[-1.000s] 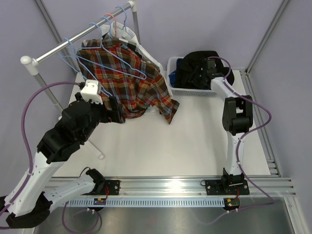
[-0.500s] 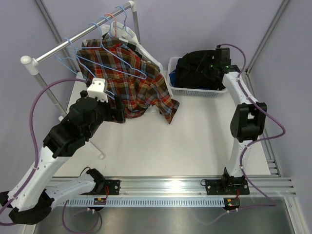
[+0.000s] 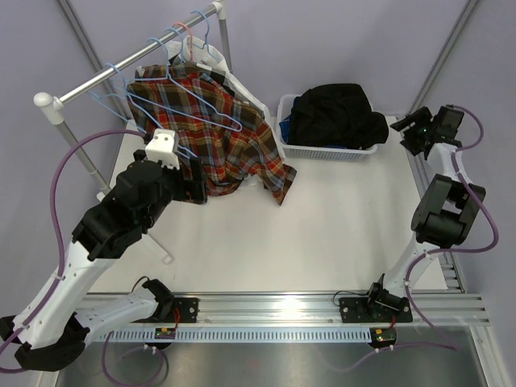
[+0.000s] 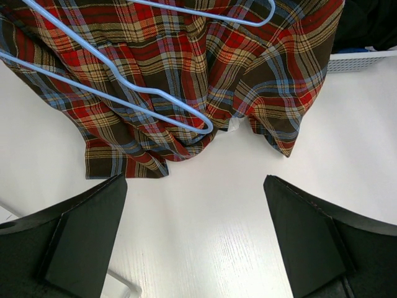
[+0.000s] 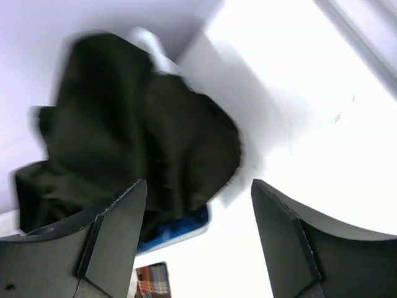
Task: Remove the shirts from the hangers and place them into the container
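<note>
A red-orange plaid shirt [image 3: 218, 137] hangs from the rail, and its hem trails onto the table. Light blue wire hangers [image 3: 189, 105] lie across it. The left wrist view shows the same shirt [image 4: 186, 74] and a hanger [image 4: 124, 87] just ahead of my left gripper [image 4: 195, 242], which is open and empty. In the top view the left gripper [image 3: 193, 179] is at the shirt's lower left edge. A black shirt [image 3: 334, 113] fills the container [image 3: 322, 151], with some blue cloth [image 3: 284, 129] under it. My right gripper [image 3: 415, 133] is open and empty to the right of the container, facing the black shirt [image 5: 124, 136].
The metal rail [image 3: 129, 64] runs diagonally at the back left, and its stand's foot [image 3: 161, 246] reaches onto the table near my left arm. A white garment [image 3: 234, 81] hangs behind the plaid one. Frame posts and a side rail [image 3: 439, 234] border the table on the right.
My right gripper has let go of the black shirt in the container and swung out to the right, opening wider. My left arm shifted slightly toward the plaid shirt, then held still.
</note>
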{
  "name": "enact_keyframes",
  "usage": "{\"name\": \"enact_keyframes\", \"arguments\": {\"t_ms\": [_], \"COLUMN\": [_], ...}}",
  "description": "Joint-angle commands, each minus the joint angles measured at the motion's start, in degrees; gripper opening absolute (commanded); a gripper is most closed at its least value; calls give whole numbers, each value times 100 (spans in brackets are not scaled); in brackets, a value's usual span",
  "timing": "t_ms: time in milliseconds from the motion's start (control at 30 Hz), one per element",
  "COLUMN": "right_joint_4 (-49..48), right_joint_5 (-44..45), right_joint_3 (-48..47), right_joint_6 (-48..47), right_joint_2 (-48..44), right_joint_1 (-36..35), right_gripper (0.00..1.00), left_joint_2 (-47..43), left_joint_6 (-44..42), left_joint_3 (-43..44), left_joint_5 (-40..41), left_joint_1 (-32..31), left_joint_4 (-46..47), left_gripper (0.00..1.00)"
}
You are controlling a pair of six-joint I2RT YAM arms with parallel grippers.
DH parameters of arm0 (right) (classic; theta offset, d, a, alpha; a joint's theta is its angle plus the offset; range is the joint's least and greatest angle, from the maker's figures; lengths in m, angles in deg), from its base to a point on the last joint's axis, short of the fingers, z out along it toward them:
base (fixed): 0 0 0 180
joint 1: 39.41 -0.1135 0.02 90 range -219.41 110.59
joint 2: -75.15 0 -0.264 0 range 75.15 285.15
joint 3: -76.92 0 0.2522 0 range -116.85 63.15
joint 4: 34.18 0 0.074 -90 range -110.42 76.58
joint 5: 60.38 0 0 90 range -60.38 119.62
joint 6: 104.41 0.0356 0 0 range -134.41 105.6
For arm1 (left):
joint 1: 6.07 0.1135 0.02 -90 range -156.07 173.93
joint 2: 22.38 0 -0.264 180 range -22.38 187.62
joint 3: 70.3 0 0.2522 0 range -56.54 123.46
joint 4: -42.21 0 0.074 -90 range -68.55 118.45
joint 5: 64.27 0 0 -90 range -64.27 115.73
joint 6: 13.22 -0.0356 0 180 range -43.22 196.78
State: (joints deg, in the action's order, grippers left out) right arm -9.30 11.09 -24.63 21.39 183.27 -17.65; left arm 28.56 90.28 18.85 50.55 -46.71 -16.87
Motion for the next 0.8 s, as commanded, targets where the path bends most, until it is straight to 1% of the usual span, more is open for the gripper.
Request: {"name": "enact_keyframes", "arguments": {"t_ms": [0,200,267,400,433,467,500,633,667,733,767], "right_joint_4": [-609,-1041,-1469,-1744,-1814,-1971,-2025,-2087,-2078,-2096,-2078], "right_joint_5": [-740,-1249,-1407,-1706,-1794,-1917,-1962,-2155,-2225,-2261,-2226], "right_joint_3": [51,-115,-142,-230,-256,-274,-283,-432,-510,-555,-573], "right_joint_6": [253,717,841,1000,1035,1053,1053,860,816,614,535], "right_joint_2": [306,1104,1238,1536,1572,1624,1642,1687,1687,1634,1599], "right_joint_1": [21,39,39,39,39,30,30,30,30,21,4], "right_gripper": [78,79,79,76,74,69,69,55,46,38,31], "left_joint_2": [-84,-128,-145,-189,-189,-198,-198,-163,-137,-110,-84], "left_joint_6": [-49,-5,13,21,21,21,21,21,13,4,4], "left_joint_3": [212,186,160,142,142,142,142,151,142,151,151], "left_joint_5": [-12,41,76,128,155,172,172,190,181,173,164], "left_joint_1": [13,13,13,13,13,13,13,13,13,13,13], "left_joint_4": [287,278,269,278,269,269,269,269,269,269,269], "left_gripper": [99,99,99,99,99,99,99,99,99,99,99]}}
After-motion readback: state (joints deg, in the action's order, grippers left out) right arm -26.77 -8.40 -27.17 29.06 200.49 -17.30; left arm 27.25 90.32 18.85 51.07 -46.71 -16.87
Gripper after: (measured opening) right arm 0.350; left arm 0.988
